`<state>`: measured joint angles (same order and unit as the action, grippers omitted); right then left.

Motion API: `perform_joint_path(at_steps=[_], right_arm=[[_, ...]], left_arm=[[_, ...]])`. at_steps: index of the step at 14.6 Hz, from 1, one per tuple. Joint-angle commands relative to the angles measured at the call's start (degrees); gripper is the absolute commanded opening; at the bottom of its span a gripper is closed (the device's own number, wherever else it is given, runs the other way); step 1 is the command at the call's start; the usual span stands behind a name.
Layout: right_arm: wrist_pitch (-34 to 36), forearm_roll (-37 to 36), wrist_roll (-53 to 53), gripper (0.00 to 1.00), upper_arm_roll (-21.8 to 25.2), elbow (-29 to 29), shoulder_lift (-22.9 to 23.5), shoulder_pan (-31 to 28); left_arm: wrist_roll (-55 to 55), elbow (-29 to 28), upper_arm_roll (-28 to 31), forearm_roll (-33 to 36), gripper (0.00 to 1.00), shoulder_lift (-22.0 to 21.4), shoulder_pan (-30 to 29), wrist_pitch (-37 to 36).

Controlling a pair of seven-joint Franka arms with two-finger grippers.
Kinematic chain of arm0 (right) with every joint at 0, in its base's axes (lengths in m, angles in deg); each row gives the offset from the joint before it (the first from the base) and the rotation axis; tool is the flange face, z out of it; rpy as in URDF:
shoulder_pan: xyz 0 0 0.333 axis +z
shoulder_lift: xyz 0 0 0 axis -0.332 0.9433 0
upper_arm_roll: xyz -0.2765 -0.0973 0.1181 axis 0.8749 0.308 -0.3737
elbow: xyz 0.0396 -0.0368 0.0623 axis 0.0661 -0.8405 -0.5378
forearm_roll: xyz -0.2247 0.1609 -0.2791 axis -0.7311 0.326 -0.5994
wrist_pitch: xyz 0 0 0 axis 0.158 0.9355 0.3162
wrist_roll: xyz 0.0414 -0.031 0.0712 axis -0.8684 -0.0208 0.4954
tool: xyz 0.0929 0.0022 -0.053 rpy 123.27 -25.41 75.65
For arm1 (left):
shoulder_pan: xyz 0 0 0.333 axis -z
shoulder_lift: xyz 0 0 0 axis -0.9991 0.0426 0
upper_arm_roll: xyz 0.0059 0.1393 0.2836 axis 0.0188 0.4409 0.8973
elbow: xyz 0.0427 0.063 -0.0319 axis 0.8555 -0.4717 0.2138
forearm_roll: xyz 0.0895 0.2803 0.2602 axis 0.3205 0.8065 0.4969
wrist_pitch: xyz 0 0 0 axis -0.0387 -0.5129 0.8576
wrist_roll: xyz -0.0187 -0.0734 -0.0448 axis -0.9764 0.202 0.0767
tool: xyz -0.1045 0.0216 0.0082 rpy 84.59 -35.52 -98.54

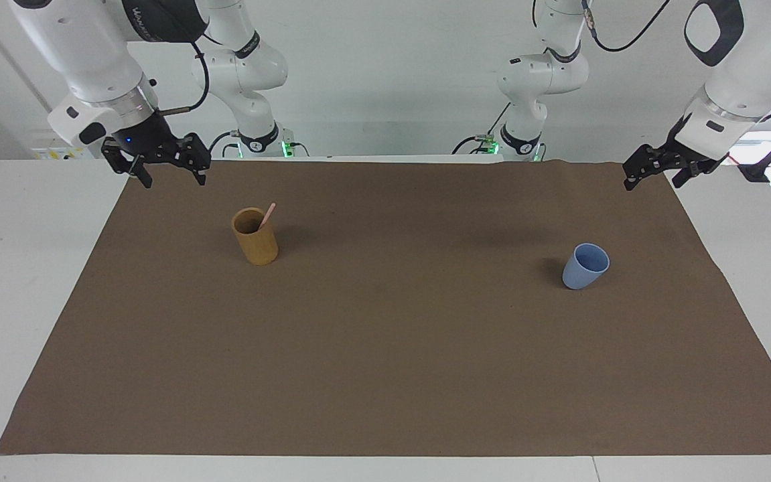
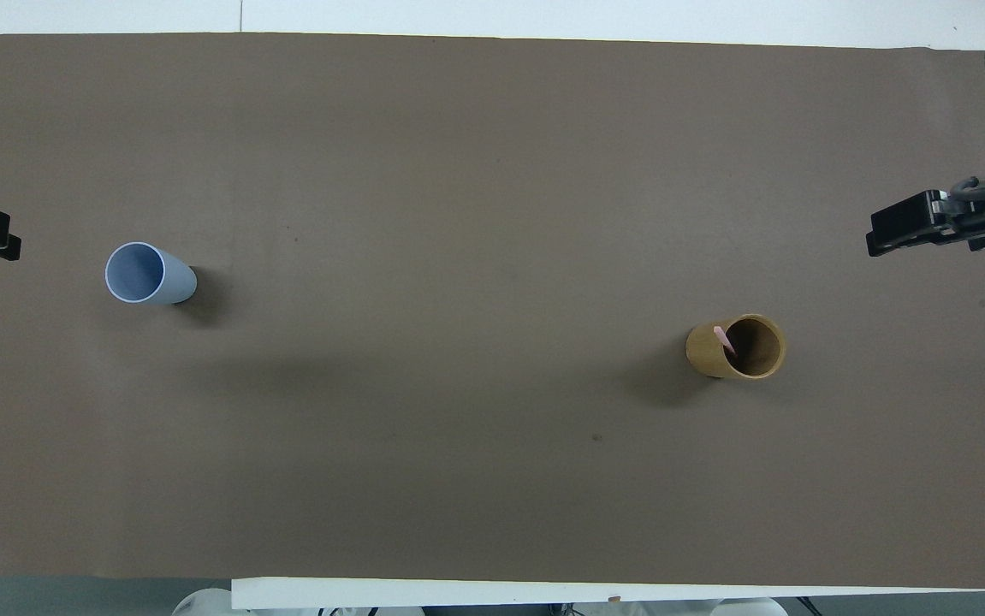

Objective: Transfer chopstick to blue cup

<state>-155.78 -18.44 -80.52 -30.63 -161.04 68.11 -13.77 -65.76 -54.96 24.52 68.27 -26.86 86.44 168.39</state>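
Inside the tan wooden cylindrical cup (image 1: pixel 255 237), the thin pale pink chopstick (image 1: pixel 268 215) leans on the rim: light, stiff, slippery; best pinched at its protruding tip. The small light-blue tumbler (image 1: pixel 585 266) stands well apart from that cup. Right claw (image 1: pixel 172 169) and left claw (image 1: pixel 653 169) hang wide, empty.

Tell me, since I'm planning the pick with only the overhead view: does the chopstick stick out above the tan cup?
Observer: Yes, the chopstick pokes above the rim of the tan cup, leaning toward the left arm's end.
Operator: Is the right gripper down near that cup?
Observer: No, the right gripper hangs open in the air, clear of it.
Operator: And the left gripper?
Observer: The left gripper waits raised and open, touching nothing.
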Motion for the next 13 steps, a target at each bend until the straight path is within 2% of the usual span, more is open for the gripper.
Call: perform_joint_path(at_steps=[1, 5, 6, 8, 9, 11, 13], right_arm=[[0.4, -0.6, 1.0, 1.0, -0.4, -0.3, -0.3, -0.4], [0.4, -0.6, 1.0, 1.0, -0.4, -0.3, -0.3, -0.4], [0.4, -0.6, 1.0, 1.0, -0.4, -0.3, -0.3, -0.4], [0.4, -0.6, 1.0, 1.0, -0.4, -0.3, -0.3, -0.4], [0.4, -0.6, 1.0, 1.0, -0.4, -0.3, -0.3, -0.4], [0.4, -0.6, 1.0, 1.0, -0.4, -0.4, -0.3, -0.4], [0.4, -0.5, 1.0, 1.0, -0.4, -0.3, -0.3, -0.4]], left_arm=[[-0.6, -1.5, 0.2, 0.0, 1.0, -1.1, 0.4, 0.8], [-1.2, -2.2, 0.3, -0.1, 1.0, -1.3, 0.0, 1.4], [-2.0, -4.8, 0.2, 0.0, 1.0, -2.5, -0.2, 3.4], [-2.6, -16.0, 0.2, -0.1, 1.0, -6.7, -2.2, 15.2], [-2.7, -21.5, 0.3, -0.1, 1.0, -7.3, -2.6, 20.5], [-2.7, -27.9, 0.3, -0.1, 1.0, -6.0, -3.2, 28.4], [-2.8, -31.2, 0.2, -0.1, 1.0, -3.0, -4.2, 35.5]])
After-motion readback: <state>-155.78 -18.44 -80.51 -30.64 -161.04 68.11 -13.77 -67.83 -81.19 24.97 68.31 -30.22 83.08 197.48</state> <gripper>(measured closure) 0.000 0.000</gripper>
